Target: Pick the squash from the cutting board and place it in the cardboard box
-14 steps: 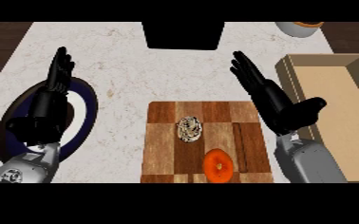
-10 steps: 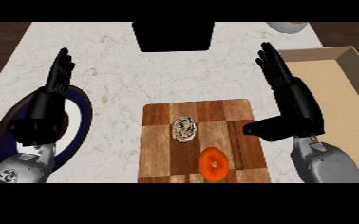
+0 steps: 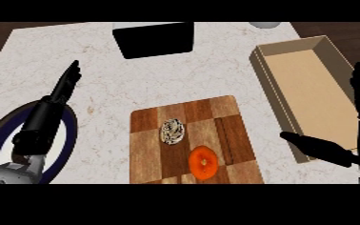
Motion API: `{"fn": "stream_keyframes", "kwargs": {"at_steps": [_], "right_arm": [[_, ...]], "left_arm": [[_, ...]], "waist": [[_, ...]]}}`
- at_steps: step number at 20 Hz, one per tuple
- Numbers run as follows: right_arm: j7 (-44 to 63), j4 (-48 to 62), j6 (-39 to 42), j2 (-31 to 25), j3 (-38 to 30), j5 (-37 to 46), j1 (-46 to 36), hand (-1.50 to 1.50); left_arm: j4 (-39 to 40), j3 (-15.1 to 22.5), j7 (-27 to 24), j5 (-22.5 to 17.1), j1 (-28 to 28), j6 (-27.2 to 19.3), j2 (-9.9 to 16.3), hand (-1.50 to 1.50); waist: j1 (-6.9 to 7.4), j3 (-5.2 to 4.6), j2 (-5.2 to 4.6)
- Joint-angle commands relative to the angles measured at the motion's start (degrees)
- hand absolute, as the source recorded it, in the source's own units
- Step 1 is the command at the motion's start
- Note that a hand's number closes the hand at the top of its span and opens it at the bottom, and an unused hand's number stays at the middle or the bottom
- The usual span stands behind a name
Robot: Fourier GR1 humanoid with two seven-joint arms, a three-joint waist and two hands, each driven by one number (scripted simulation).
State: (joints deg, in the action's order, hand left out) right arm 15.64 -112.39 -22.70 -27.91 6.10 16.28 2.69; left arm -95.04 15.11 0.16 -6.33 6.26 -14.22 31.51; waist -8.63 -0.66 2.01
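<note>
squash (image 3: 173,131), pale and mottled, lies on the checkered cutting board (image 3: 232,124), with an orange round thing (image 3: 204,162) at its 5 o'clock. cardboard box (image 3: 275,83) sits at the board's 2 o'clock, open-topped. right hand (image 3: 320,148) hovers at the box's near corner, thumb spread, holding nothing. left hand (image 3: 51,110) rests open at 9 o'clock over a dark-rimmed plate (image 3: 69,124).

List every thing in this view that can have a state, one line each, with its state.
Open-topped cardboard box: upright, nothing inside.
Checkered wooden cutting board: flat, carrying two items.
Round orange item: on the board, untouched.
Pale mottled round item: on the board, untouched.
Left hand: open, fingers straight, holding nothing.
Right hand: at the right edge over the box, holding nothing; fingers mostly cut off.
</note>
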Motion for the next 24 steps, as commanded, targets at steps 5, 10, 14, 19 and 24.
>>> {"fn": "stream_keyframes", "kwargs": {"at_steps": [5, 10, 14, 19, 24], "right_arm": [[9.2, -19.5, 0.6, -6.4, 8.4, 24.1, 19.2, -1.50], [23.1, -25.0, 13.5, -9.2, 16.1, 33.4, 22.4, -1.50], [34.3, -26.9, 22.9, -9.4, 23.2, 35.7, 18.6, -1.50], [48.8, -25.4, 34.0, -6.6, 30.3, 35.8, 8.6, -1.50], [60.6, -19.0, 41.0, 3.0, 38.8, 37.4, 0.7, -1.50]], "left_arm": [[0.1, -0.6, -4.6, -3.0, -0.7, 6.9, 1.9, 0.00], [1.6, 0.5, -4.3, -2.6, 2.4, 8.0, 0.5, 0.00], [1.9, 0.7, -4.1, -2.8, 3.6, 9.8, 1.0, 0.00], [5.5, 1.9, -5.6, -1.7, 6.4, 9.5, -2.2, 0.00], [4.9, 0.9, -5.5, -2.2, 6.5, 11.4, -0.7, 0.00]], "waist": [[4.24, 0.25, -1.08], [6.13, 0.17, -1.86], [8.18, 0.07, -2.07], [9.18, 0.00, -2.38], [10.22, 0.18, -2.07]]}}
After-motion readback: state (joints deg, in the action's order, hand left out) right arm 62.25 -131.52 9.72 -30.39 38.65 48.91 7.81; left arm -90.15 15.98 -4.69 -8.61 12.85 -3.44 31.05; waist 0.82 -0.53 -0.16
